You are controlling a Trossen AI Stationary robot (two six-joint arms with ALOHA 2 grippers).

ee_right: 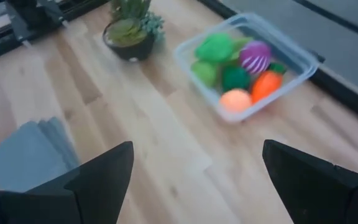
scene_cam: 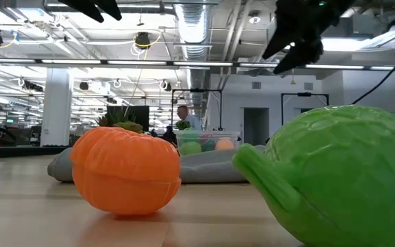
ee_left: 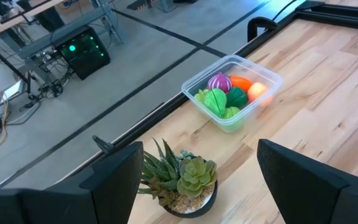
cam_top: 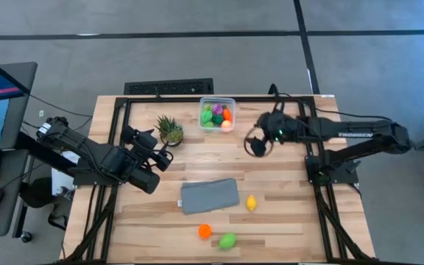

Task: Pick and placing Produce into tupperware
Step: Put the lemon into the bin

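The clear plastic rectangular tupperware tub (cam_top: 217, 115) sits at twelve o'clock on the wooden table (cam_top: 285, 213), already holding several toy pieces, green, purple, orange and peach. Three remain loose toward six o'clock: a yellow lemon-shaped toy (cam_top: 251, 203), a round orange toy (cam_top: 205, 231) and a green leafy toy (cam_top: 227, 241), so by my judgement the job is well past halfway. The right gripper (cam_top: 257, 143) hangs just at the tub's four o'clock with fingers spread wide and empty, while the left gripper (cam_top: 162, 157) waits at nine o'clock near the spiky potted plant (cam_top: 171, 131), fingers parted, holding nothing.
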